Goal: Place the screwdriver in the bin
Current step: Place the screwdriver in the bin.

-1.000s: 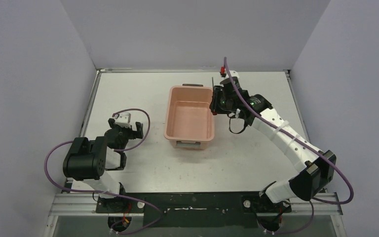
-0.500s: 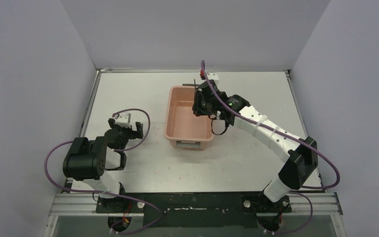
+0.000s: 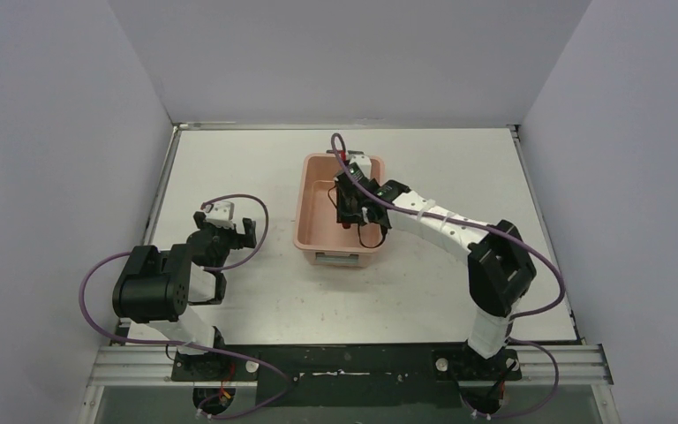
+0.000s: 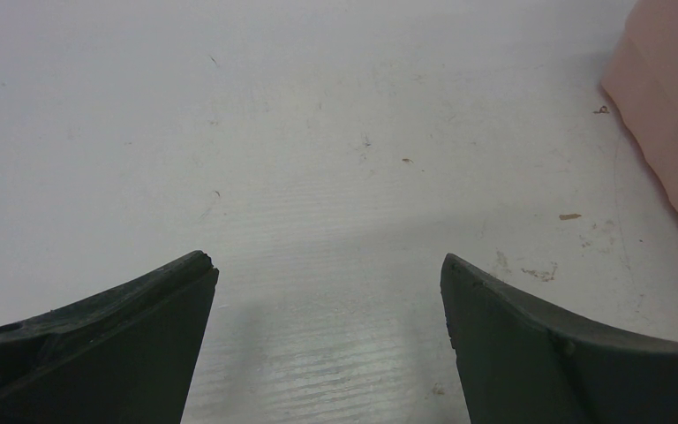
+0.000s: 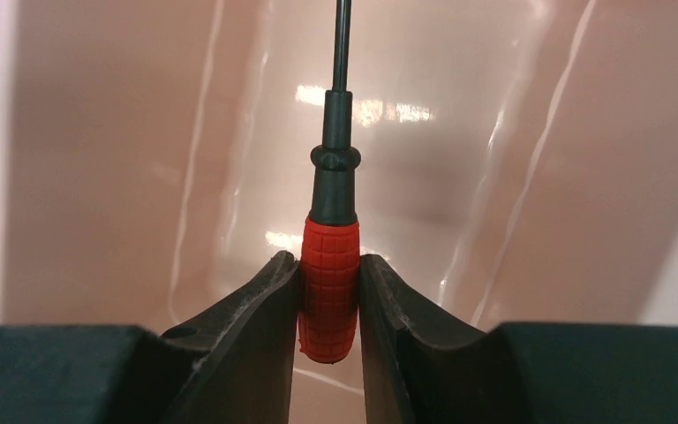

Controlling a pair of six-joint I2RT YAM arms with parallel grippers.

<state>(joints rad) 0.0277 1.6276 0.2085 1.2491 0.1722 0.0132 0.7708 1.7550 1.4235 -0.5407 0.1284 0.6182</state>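
With my right gripper (image 5: 328, 265) clamped on the screwdriver (image 5: 328, 300) inside the bin (image 3: 304, 212), toward the table (image 3: 229, 168) far edge, I'd lower, then release gently.

R arm (image 3: 441, 228) extended, R tool (image 5: 328, 265) clamped; L tool (image 4: 326, 261) spread wide.

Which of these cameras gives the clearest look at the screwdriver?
The right wrist view: the screwdriver sits centre frame, red handle pinched in the right gripper, black shaft pointing into the bin. In the top external view the gripper hides nearly all of it. The left wrist view misses it, showing only table and a bin edge.
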